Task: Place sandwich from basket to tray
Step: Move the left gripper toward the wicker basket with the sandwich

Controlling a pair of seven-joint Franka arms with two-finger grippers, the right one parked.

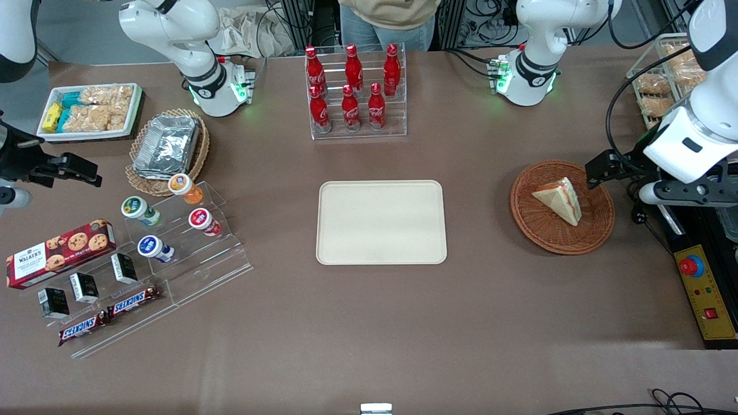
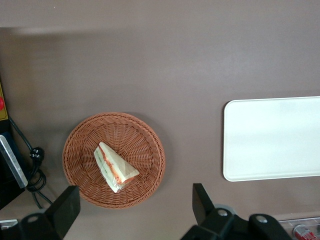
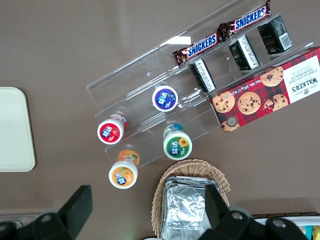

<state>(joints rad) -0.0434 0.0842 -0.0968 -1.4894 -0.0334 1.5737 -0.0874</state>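
The working left arm reaches in over the working arm's end of the desk, its forearm slanting down toward the basket (image 1: pixel 562 207). Its gripper (image 2: pixel 135 207) hangs above the desk beside the basket, clear of the wicker, with the jaws spread wide and nothing between them; in the wrist view one dark finger (image 2: pixel 65 210) shows on each side of the basket's rim. In the front view the gripper (image 1: pixel 602 169) is only a dark shape near the basket's edge, partly covered by the white wrist housing.

The sandwich (image 1: pixel 559 199) lies in the basket, a pale wedge with its red-orange filling edge showing, tilted against the woven floor. The tray (image 1: pixel 381 222) sits bare at the middle of the desk, well apart from the basket, toward the parked arm's end from it.

The upper part of the arm is cut off by the picture's edge. A yellow control box (image 1: pixel 706 294) with a red button lies along the desk edge at the working arm's end. An acrylic rack of red cola bottles (image 1: pixel 353 86) stands farther from the front camera than the tray. Toward the parked arm's end are a tan basket of foil containers (image 1: pixel 168 147), small yogurt cups (image 1: pixel 167 216) on a clear stand, a biscuit box (image 1: pixel 57 252) and Snickers bars (image 1: pixel 109 314).
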